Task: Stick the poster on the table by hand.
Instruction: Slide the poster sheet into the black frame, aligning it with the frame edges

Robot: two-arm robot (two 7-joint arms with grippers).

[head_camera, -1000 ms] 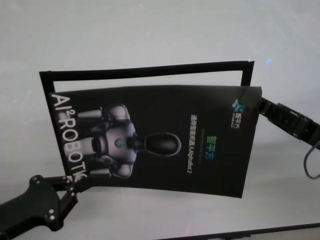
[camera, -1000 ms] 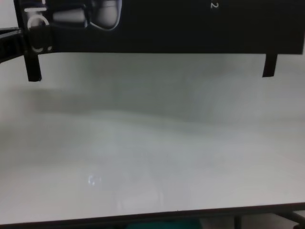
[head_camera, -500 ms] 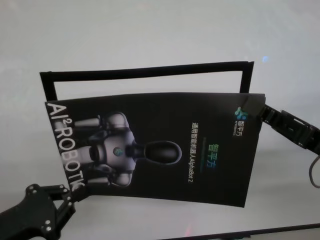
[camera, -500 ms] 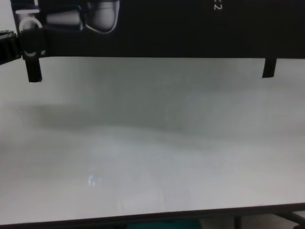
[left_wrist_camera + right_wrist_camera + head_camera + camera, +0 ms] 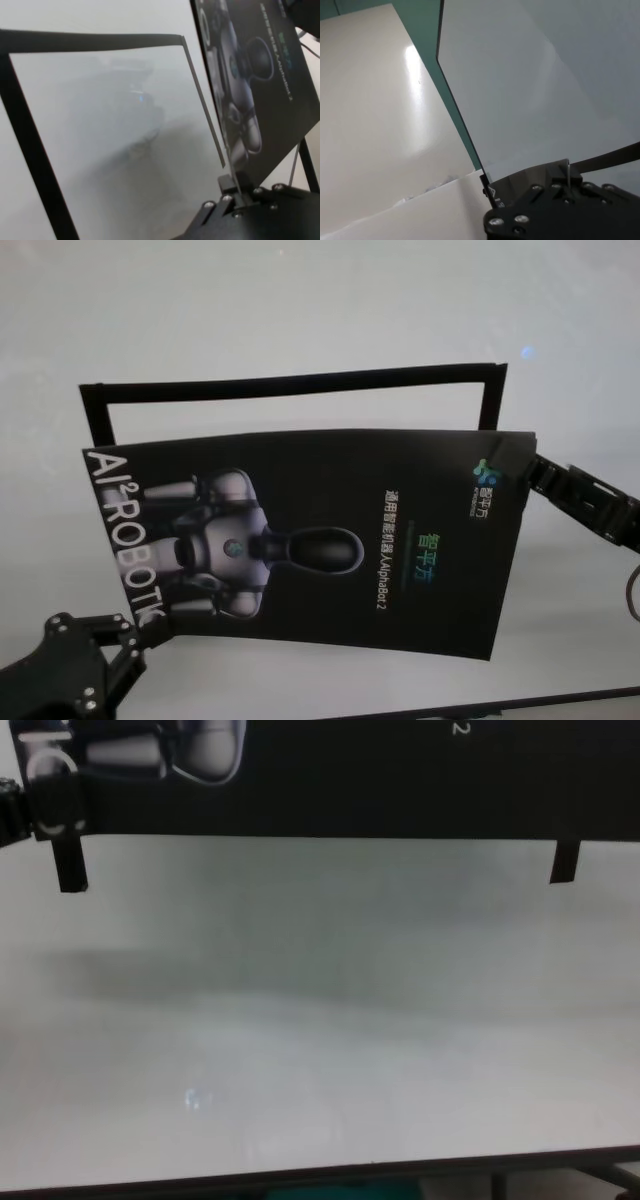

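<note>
The poster (image 5: 330,540), a glossy black sheet with a grey-white robot and white letters, hangs in the air above the white table (image 5: 300,300). My left gripper (image 5: 137,633) is shut on its near left corner. My right gripper (image 5: 520,468) is shut on its far right corner. In the left wrist view the poster (image 5: 260,75) rises from the left gripper (image 5: 235,192). In the right wrist view it shows as a thin dark edge (image 5: 460,120) running into the right gripper (image 5: 489,191). In the chest view its lower part (image 5: 350,780) fills the top.
Narrow black tape strips (image 5: 290,382) lie on the table as an open frame behind and under the poster; their ends show in the chest view (image 5: 70,865). The table's dark front edge (image 5: 500,706) is close below the poster.
The poster has shifted toward the table's front edge, uncovering more of the tape frame. Both grippers moved with it, still holding their corners.
</note>
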